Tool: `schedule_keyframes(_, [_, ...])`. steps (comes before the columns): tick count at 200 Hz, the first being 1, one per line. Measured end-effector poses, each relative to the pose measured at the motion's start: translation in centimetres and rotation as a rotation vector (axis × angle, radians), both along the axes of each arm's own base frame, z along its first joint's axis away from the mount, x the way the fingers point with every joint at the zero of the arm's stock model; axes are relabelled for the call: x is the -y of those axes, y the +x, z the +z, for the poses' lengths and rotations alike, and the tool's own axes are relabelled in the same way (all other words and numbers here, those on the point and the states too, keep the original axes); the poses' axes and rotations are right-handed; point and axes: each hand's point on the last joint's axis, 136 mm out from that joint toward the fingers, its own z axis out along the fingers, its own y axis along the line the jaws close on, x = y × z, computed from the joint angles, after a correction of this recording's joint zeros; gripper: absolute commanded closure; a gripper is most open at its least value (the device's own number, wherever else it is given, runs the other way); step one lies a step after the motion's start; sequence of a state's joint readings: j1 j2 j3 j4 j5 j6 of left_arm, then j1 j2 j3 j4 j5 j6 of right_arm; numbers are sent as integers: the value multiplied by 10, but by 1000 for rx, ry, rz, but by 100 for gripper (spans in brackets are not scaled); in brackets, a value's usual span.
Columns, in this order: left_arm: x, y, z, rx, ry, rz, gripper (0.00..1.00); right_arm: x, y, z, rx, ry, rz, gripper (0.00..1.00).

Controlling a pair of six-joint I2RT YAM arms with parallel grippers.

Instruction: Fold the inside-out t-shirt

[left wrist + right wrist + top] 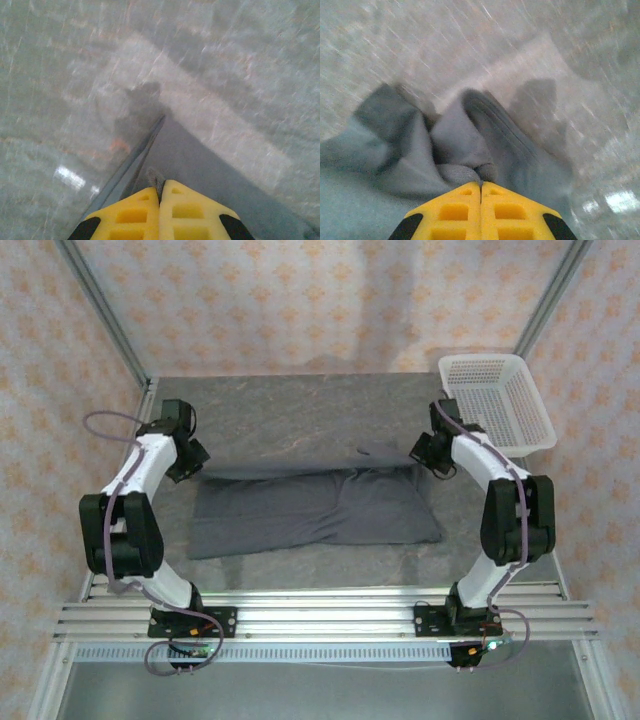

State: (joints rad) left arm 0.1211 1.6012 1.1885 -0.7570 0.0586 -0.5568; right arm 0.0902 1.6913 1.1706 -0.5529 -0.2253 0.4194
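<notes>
The dark slate-grey t-shirt (315,508) lies as a wide folded band across the middle of the table. My left gripper (196,462) is at the shirt's far left corner, shut on a thin edge of the cloth (156,177) that pokes up between the yellow pads (132,215). My right gripper (432,460) is at the far right corner, shut on a bunched fold of the shirt (470,172). In the right wrist view more of the shirt (485,125) rumples ahead of the pads (512,215). A small flap (378,451) sticks out beyond the far edge.
A white mesh basket (497,400) stands at the back right corner, just behind the right arm. The table is a grey mottled mat (290,410), walled by patterned panels. An aluminium rail (320,615) runs along the near edge.
</notes>
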Motion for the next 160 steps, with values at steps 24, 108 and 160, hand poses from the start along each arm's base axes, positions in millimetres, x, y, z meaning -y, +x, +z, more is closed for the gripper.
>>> schedule_keyframes(24, [11,-30,-35,-89,-6,-8,86,0,-31,-36,-102,18,-19,85])
schedule_keyframes(108, [17,-15,8,70,-12,-14,44,-11,1,44,103,16,20,48])
schedule_keyframes(160, [74,-10,85,337,-90,-209,20,-50,63,41,136,-8,128,42])
